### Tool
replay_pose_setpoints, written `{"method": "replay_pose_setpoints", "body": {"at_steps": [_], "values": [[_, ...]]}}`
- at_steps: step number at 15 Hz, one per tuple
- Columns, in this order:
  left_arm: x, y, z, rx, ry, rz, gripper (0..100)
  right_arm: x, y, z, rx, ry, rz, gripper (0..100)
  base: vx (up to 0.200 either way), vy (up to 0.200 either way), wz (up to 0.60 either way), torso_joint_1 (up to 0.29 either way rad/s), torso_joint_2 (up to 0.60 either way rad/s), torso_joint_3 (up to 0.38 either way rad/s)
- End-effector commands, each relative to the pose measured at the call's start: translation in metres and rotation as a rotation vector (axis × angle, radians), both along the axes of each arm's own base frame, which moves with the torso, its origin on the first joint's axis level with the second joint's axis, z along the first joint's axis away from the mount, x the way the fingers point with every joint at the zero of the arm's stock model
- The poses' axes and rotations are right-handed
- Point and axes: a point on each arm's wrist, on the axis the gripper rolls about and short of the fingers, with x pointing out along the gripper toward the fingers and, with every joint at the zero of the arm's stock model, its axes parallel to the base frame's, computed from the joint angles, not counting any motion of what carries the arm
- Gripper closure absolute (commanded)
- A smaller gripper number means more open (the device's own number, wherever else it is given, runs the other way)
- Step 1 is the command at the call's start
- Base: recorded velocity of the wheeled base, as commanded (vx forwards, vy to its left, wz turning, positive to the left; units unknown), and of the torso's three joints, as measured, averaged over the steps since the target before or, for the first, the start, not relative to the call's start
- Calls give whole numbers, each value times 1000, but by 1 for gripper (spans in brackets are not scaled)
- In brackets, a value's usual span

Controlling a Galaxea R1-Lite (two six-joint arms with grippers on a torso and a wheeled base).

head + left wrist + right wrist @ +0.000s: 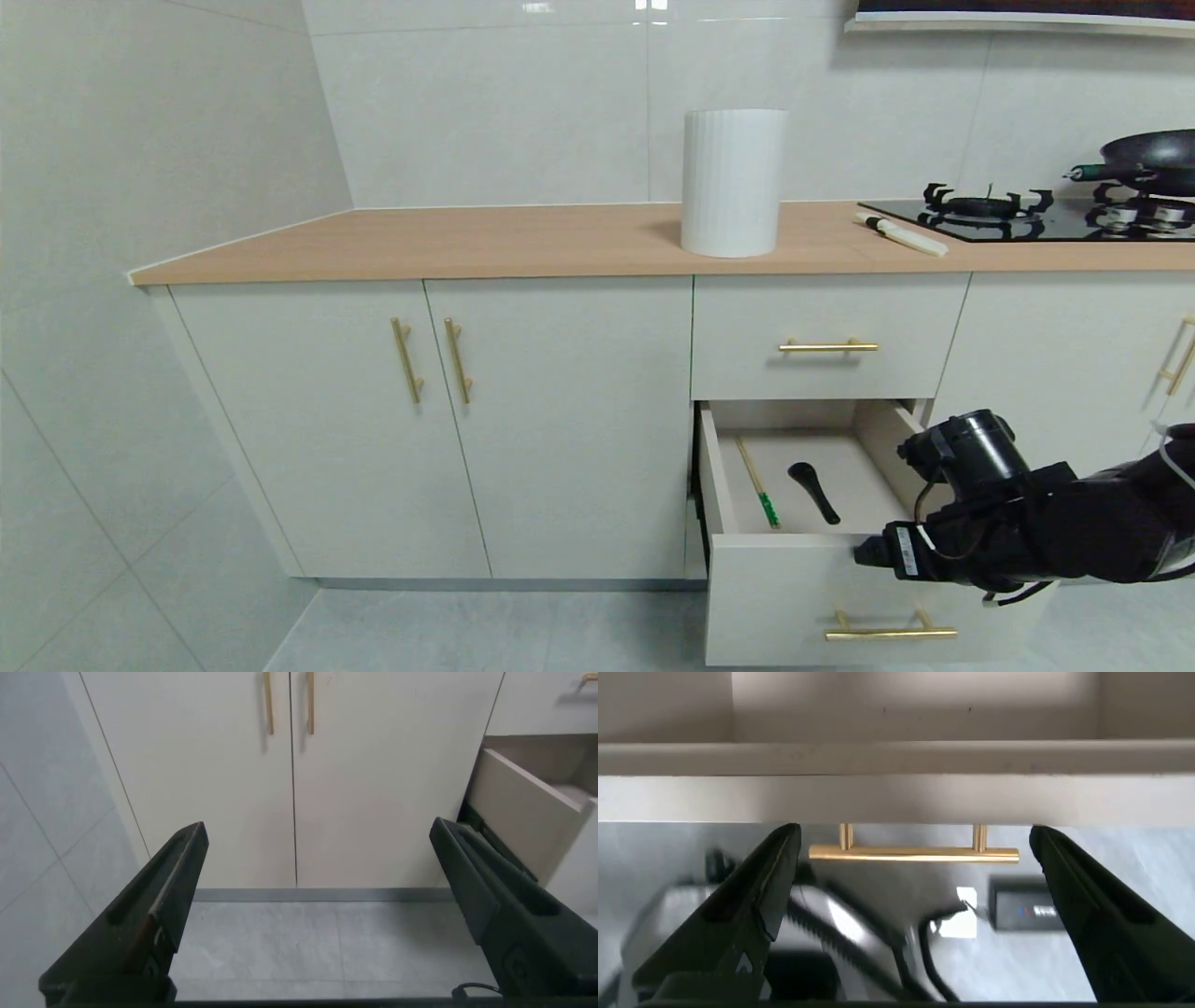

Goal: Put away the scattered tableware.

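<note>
While the right fingers [766,891] and left fingers [173,891] both hang released, an off-centre push could skew the drawer [775,593] and jam it.

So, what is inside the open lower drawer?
Inside the drawer lie chopsticks with a green end and a black spoon, apart. The right gripper covers its front right corner, so that part cannot be seen.

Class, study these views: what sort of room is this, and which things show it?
Probably a home kitchen: a gas hob with a black pan on it, a wooden countertop over white cabinets, and an open drawer holding chopsticks and a black spoon.
</note>
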Motion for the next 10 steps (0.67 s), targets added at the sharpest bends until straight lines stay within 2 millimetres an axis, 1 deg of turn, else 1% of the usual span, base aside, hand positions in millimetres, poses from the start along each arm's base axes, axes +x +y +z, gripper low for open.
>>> {"method": "replay_pose_setpoints", "body": {"at_steps": [1, 5, 7, 8, 10], "values": [[0, 0, 0, 0, 1, 0, 0, 7, -6, -14, -1, 4, -27, 0, 0, 0, 0, 0, 0, 0], [0, 0, 0, 0, 1, 0, 0, 32, -12, -35, 27, -126, -58, 0, 0, 0, 0, 0, 0, 0], [0, 0, 0, 0, 1, 0, 0, 45, -9, -48, 35, -195, -47, 0, 0, 0, 0, 0, 0, 0], [0, 0, 0, 0, 1, 0, 0, 58, -6, -61, 27, -249, -23, 0, 0, 0, 0, 0, 0, 0], [0, 0, 0, 0, 1, 0, 0, 75, -2, -81, 19, -339, 4, 0, 0, 0, 0, 0, 0, 0]]}}
